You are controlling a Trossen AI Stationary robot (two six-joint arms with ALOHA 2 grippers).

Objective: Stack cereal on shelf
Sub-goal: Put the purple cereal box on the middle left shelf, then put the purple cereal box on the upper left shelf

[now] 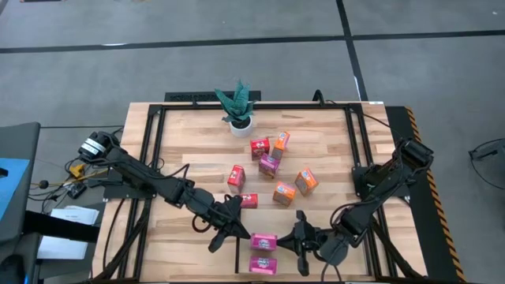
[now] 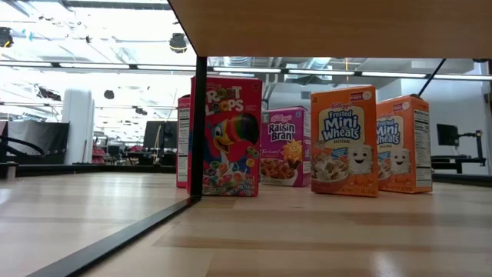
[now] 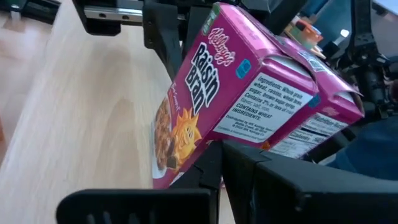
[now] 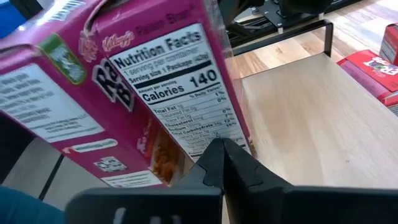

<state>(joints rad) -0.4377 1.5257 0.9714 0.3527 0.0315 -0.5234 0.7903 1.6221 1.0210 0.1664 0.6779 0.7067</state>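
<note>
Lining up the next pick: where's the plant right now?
High view: the plant stands at the table's far edge, left of centre, up-left of the nearest red box.

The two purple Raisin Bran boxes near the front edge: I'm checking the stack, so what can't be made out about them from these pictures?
- High view: the print on the purple boxes; too small.
- Left wrist view: the farther box is mostly hidden behind the nearer one.
- Right wrist view: the box front is partly hidden by the other box.
- Low view: neither box shows.
</note>
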